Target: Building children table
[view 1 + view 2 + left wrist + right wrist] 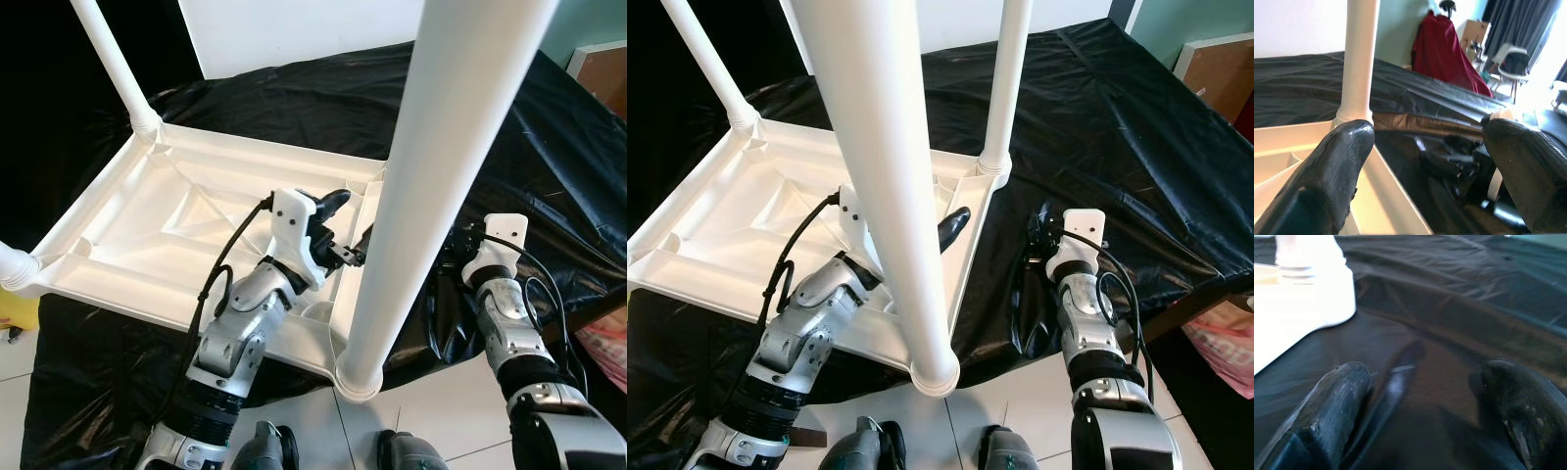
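Observation:
A white plastic table (147, 230) lies upside down on a black sheet (1117, 117), its legs pointing up. The near leg (431, 196) rises right in front of my head camera; another leg (1004, 88) stands at the far right corner. My left gripper (345, 227) is open and straddles the table's right rim (1396, 196), one finger (1332, 181) over the underside, the other (1533, 166) outside it. My right gripper (1029, 284) is open and low over the sheet just right of the table, holding nothing; its fingers (1327, 416) almost touch the sheet.
The sheet-covered surface ends near my feet (265, 446) at a tiled floor (1009, 411). A brown board (602, 64) leans at the back right and a pink bag (1225, 348) sits low on the right. A red cloth (1444, 49) and chair (1513, 63) stand beyond.

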Robot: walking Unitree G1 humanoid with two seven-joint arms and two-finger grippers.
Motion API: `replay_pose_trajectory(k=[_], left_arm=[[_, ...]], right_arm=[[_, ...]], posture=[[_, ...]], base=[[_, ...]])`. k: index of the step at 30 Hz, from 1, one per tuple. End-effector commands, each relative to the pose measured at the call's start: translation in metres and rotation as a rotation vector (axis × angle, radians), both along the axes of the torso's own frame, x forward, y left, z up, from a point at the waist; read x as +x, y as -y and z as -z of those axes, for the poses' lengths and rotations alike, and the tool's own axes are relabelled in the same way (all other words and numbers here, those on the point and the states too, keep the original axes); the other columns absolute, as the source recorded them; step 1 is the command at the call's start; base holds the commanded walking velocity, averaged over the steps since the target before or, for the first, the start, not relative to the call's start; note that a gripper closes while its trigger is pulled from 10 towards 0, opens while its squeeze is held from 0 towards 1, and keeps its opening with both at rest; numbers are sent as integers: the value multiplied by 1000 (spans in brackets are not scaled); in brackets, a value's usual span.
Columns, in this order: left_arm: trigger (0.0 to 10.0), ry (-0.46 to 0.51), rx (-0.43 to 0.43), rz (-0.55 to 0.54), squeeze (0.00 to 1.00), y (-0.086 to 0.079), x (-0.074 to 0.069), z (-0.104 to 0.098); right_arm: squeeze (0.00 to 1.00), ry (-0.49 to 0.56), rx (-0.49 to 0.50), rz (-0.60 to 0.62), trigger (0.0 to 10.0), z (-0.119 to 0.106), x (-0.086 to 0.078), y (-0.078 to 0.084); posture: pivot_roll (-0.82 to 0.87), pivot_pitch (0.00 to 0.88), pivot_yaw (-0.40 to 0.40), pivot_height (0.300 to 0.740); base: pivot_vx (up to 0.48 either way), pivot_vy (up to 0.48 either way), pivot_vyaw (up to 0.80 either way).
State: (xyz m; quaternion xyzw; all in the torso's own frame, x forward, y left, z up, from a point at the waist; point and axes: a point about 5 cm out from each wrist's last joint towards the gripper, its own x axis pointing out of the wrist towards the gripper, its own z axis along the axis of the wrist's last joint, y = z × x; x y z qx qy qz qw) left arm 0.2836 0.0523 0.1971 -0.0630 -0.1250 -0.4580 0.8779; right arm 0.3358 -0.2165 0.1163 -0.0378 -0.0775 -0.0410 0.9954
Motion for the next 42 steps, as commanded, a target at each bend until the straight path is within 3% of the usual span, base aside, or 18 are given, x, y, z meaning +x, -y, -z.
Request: replay_pose_trajectory(k=[1, 2, 4, 9, 11, 13, 16, 18, 19, 21, 22, 26, 30, 33, 42], left_arm=[[10000, 16, 22, 56, 0, -2, -4, 0], [10000, 32, 102, 64, 0, -22, -8, 6], [10000, 32, 102, 64, 0, -22, -8, 6], [10000, 52, 269, 134, 0, -63, -24, 12], [10000, 52, 269, 134, 0, -63, -24, 12], [10000, 62, 344, 164, 0, -75, -29, 12], [10000, 60, 387, 182, 0, -81, -31, 13], [10000, 38, 518, 229, 0, -96, -38, 20], [10000, 38, 518, 229, 0, -96, -38, 20], [10000, 11, 635, 261, 0, -106, -42, 29], [10000, 11, 635, 261, 0, -106, -42, 29], [10000, -17, 779, 265, 0, -120, -43, 40], [10000, -13, 838, 253, 0, -124, -41, 43], [10000, 21, 943, 217, 0, -126, -31, 49], [10000, -1, 970, 56, 0, -116, -5, 58]], right_arm=[[0, 7, 20, 26, 10000, 2, -4, 5], [0, 41, 9, 13, 10000, -2, -14, 10], [0, 41, 9, 13, 10000, -2, -14, 10], [0, 58, -41, -111, 10000, -4, -40, 1], [0, 58, -41, -111, 10000, -4, -40, 1], [0, 57, -51, -157, 10000, -4, -46, -5], [0, 56, -53, -170, 10000, -5, -48, -7], [0, 54, -58, -186, 10000, -6, -49, -9], [0, 54, -58, -186, 10000, -6, -49, -9], [0, 52, -61, -191, 10000, -8, -50, -9], [0, 52, -61, -191, 10000, -8, -50, -9], [0, 43, -60, -197, 10000, -10, -52, -9], [0, 35, -60, -201, 10000, -12, -53, -9], [0, 27, -62, -199, 10000, -14, -54, -9], [0, 31, -64, -190, 10000, -17, -54, -8]], posture=[[-49, 171, 73, 740], [-52, 173, 73, 740], [-52, 173, 73, 740], [-53, 179, 63, 740], [-53, 179, 63, 740], [-52, 179, 58, 740], [-53, 179, 58, 740], [-51, 179, 56, 740], [-51, 179, 56, 740], [-49, 179, 55, 740], [-49, 179, 55, 740], [-47, 179, 56, 740], [-47, 180, 56, 740], [-51, 181, 58, 740], [-67, 179, 63, 740]], base=[[0, 0, 0], [0, 0, 0], [0, 0, 0], [0, 0, 0], [0, 0, 0], [0, 0, 0], [0, 0, 0], [0, 0, 0], [0, 0, 0], [0, 0, 0], [0, 0, 0], [0, 0, 0], [0, 0, 0], [0, 0, 0], [0, 0, 0]])
